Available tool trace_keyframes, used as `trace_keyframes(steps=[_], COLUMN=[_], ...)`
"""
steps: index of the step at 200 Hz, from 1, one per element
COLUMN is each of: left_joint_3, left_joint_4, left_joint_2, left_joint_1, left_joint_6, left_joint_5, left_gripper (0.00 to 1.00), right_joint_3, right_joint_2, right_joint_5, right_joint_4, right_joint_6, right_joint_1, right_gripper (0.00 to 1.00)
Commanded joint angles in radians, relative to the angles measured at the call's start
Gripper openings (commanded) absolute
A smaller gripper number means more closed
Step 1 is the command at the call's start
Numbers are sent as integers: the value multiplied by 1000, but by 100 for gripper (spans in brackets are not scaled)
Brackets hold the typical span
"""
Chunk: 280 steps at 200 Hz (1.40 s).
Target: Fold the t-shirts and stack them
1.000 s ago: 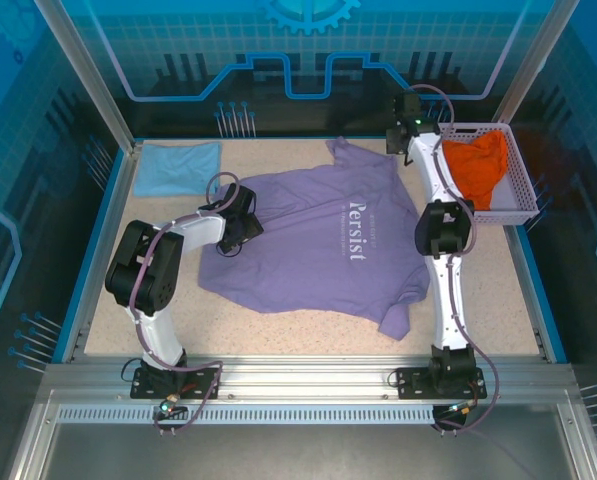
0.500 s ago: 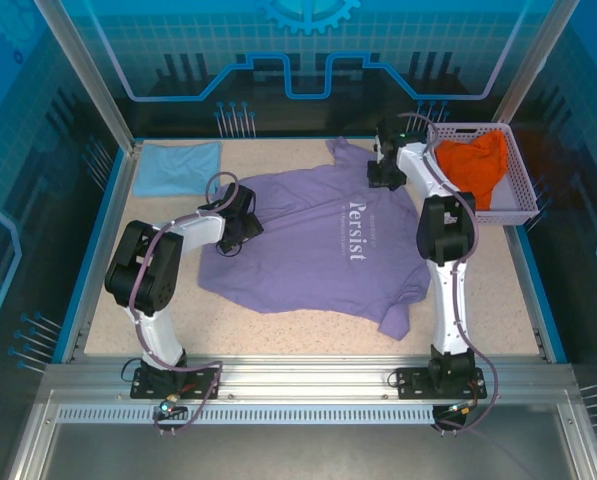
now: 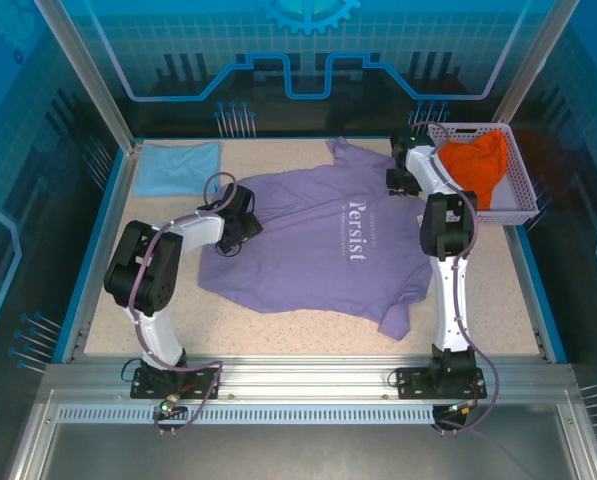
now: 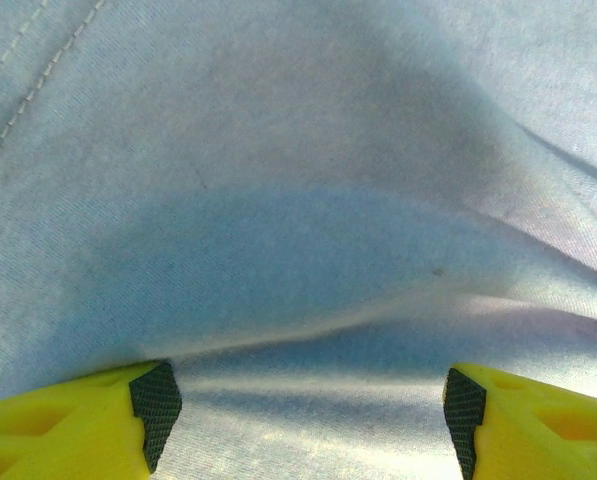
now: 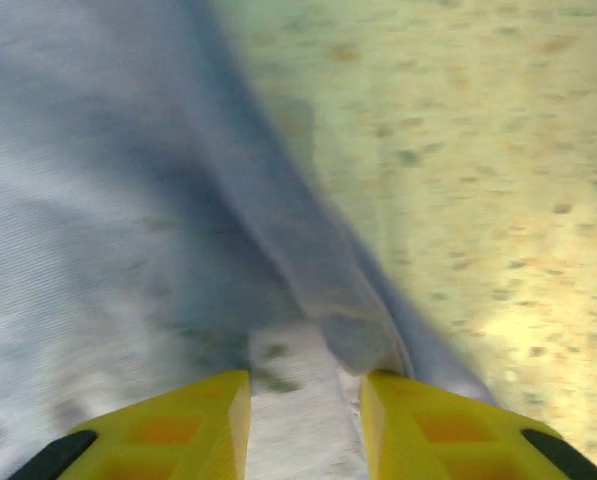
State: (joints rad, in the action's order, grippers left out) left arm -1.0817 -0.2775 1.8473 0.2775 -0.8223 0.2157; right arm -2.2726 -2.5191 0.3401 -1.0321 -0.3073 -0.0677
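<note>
overhead and wrist views of a two-arm cell during t-shirt folding. the lavender t-shirt (image 3: 308,250), marked with white "persist" lettering, lies spread and unfolded across the middle of the tabletop (image 3: 278,325), with one sleeve toward the far edge and another toward the near right. the light blue t-shirt (image 3: 178,167) lies flat at the far left corner, close beside the lavender one. the orange t-shirt (image 3: 471,165) sits bunched inside the lattice basket (image 3: 516,175) at the far right.

the left gripper (image 4: 303,405) rests low over the left side of the lavender t-shirt. its jaws stand wide apart, with a soft ridge of cloth running between them and nothing clamped. the right gripper (image 5: 303,400) is at the far right edge of the same garment, where cloth meets bare tabletop. its jaws stand narrowly apart with a fold of the hem between them. the blurred view does not show whether they pinch it.

handling note: the cloth is judged light, limp and easily wrinkled. it will drape and drag rather than hold a shape, and a single layer may slip from a shallow pinch. the best holds are likely the hem, shoulder seam or sleeve edge, taken at two matched points so the panel lifts evenly.
</note>
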Motion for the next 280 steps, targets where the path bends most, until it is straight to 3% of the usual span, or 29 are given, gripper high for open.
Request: trace_keyframes(steps=[1, 38, 45, 76, 105, 126, 135, 161, 196, 230, 280], left_joint_3=[57, 50, 47, 28, 9, 3, 14, 84, 249, 380, 482], left_joint_4=[-98, -106, -108, -114, -133, -175, -190, -245, -332, -419, -422], left_joint_2=[37, 25, 22, 1, -51, -119, -154, -265, -489, -673, -726], left_joint_1=[-23, -23, -23, -21, -4, 29, 41, 64, 85, 107, 117], left_joint_6=[-32, -20, -16, 1, 34, 43, 39, 17, -9, -54, -104], left_joint_5=[-6, -6, -8, -30, -49, -28, -25, -38, -23, -26, -144], left_gripper=[75, 76, 77, 79, 86, 89, 89, 85, 79, 78, 74], right_joint_3=[-11, 30, 76, 279, 326, 565, 685, 967, 1180, 1415, 1633], right_joint_2=[52, 147, 184, 357, 429, 603, 695, 924, 1137, 1346, 1518], right_joint_5=[100, 153, 152, 41, -94, -165, -192, -332, -325, -384, -460], right_joint_4=[-13, 73, 121, 306, 180, 210, 232, 268, 113, 90, 110], right_joint_6=[-19, 2, 14, 48, -43, -143, -194, -291, -365, -455, -580], right_joint_1=[21, 2, -9, -39, -47, -73, -85, -99, -141, -198, -263], right_gripper=[39, 44, 50, 54, 50, 54, 65, 70, 70, 70, 70])
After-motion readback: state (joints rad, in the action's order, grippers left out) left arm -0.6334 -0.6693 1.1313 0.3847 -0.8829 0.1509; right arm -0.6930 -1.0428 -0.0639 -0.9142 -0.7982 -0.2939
